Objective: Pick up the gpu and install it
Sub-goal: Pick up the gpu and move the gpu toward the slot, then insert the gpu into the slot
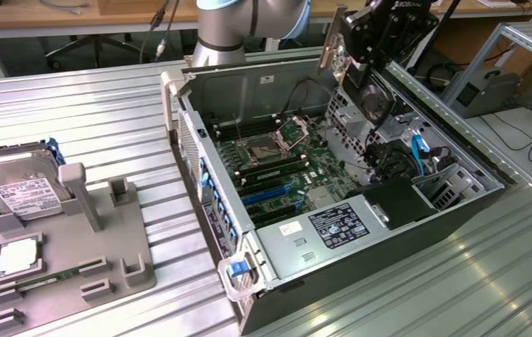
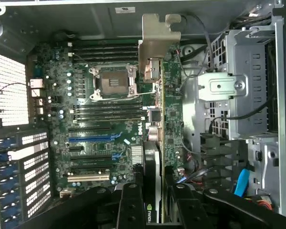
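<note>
Hovering over the open computer case, the end effector is clamped on the gpu, edge toward the motherboard.

Ext cam sits high, off one corner, angled down over the whole open PC case & bench, mid-range. Wrist cam rides behind the gripper, close, looking along the gpu straight into the case. Shared: motherboard, CPU socket.
</note>
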`<state>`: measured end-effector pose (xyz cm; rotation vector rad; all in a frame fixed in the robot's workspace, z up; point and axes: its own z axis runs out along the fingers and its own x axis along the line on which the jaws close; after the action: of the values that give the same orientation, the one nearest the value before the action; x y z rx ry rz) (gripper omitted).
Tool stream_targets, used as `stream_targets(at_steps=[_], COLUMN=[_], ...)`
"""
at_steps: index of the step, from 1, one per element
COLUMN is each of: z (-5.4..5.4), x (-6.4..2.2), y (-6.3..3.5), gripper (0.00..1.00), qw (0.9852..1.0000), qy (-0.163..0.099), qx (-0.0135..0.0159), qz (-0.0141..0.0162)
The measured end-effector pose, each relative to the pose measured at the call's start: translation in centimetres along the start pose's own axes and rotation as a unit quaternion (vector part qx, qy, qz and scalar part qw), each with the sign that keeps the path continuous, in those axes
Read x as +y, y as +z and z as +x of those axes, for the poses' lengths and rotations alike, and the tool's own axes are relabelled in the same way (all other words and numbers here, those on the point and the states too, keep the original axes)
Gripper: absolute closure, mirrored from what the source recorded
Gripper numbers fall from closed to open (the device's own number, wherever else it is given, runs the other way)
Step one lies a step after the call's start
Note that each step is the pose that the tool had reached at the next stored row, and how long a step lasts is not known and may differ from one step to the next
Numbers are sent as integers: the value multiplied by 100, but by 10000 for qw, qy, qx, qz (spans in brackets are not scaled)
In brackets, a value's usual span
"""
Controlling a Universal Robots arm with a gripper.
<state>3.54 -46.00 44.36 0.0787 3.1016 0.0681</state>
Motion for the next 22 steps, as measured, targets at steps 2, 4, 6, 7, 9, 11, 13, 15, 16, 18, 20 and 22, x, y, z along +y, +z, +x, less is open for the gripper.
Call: stream_targets(at_steps=[2, 4, 6, 7, 9, 11, 13, 15, 16, 18, 20, 22], z=[-110, -216, -327, -355, -402, -430, -431, -431, -431, -431, -431, -431], x=[6, 11, 17, 18, 20, 22, 22, 22, 22, 22, 22, 22], y=[4, 8, 13, 14, 16, 17, 17, 17, 17, 17, 17, 17], gripper=[73, 73, 73, 73, 73, 73, 73, 73, 73, 73, 73, 73], qw=[10000, 10000, 10000, 10000, 10000, 10000, 10000, 10000, 10000, 10000, 10000, 10000], qy=[0, -1, -1, -1, 0, -1, -1, -1, -1, -1, -1, -1], qx=[0, 0, 0, 0, 0, 0, 0, 0, 0, 0, 0, 0], qz=[1, 0, 0, 0, 0, 0, 0, 0, 0, 0, 0, 0])
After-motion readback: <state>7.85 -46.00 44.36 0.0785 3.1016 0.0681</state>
